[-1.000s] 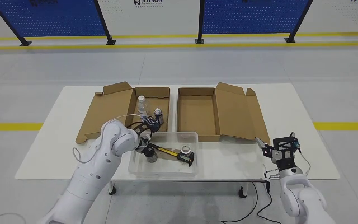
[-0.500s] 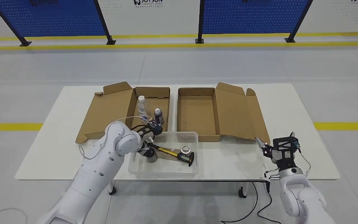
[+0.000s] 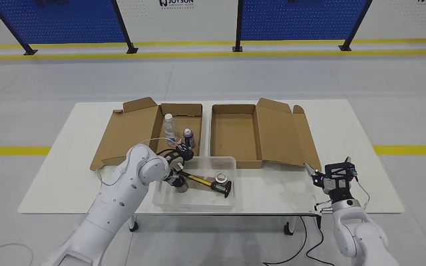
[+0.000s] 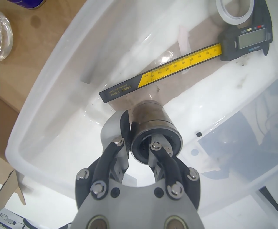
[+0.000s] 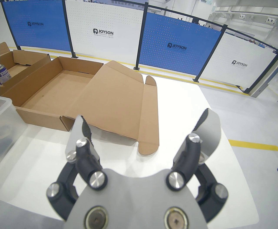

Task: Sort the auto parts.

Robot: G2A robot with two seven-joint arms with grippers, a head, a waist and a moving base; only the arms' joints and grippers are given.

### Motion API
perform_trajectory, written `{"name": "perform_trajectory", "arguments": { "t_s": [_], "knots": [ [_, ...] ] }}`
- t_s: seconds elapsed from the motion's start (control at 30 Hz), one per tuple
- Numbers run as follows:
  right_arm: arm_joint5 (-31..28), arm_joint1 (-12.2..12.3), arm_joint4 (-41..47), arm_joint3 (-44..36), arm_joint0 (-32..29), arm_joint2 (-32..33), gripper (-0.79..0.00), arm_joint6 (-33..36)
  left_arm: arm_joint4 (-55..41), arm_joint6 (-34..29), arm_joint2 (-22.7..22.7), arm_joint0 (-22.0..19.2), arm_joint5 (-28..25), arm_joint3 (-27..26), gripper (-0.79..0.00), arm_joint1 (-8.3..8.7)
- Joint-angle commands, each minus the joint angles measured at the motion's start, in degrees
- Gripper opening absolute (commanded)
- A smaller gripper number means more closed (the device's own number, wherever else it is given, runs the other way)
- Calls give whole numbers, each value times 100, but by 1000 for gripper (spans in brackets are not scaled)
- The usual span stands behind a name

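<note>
little changes over the last second: my left arm's elbow swings slightly toward the clear bin (image 3: 160, 198), while my left gripper (image 4: 139, 134) stays at the same near corner of the bin. the metal sleeve (image 4: 152, 119) has not shifted along the bin in the top view. my right gripper (image 5: 144, 118) has not moved. it hangs over the right side of the table (image 3: 373, 120), well apart from the work, fingers spread wide, holding nothing.

my read: the grasp is set and the lift is next. i cannot tell if the sleeve is off the bin floor yet.

the left gripper is pinched tight on the sleeve's wall, one finger (image 4: 124, 130) outside, the other down inside the bore. the sleeve is a short dark steel cylinder with a brighter rim and a hollow centre, and its open end faces my wrist. the far end sits just beside the tip of the caliper (image 4: 180, 62). a ring (image 4: 234, 13) lies by the caliper's head. the brown box (image 3: 233, 136) behind the bin is open, and so is the other box (image 3: 176, 114).
</note>
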Motion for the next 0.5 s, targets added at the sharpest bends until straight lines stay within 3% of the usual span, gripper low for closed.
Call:
{"name": "perform_trajectory", "arguments": {
  "t_s": [0.0,0.47],
  "knots": [
    [0,0,0,0,0,0,0,0,-11,7,-1,13,-8,-62,-785,8],
    [0,0,0,0,0,0,0,0,-145,-52,-151,325,-25,-920,-785,126]
  ]
}}
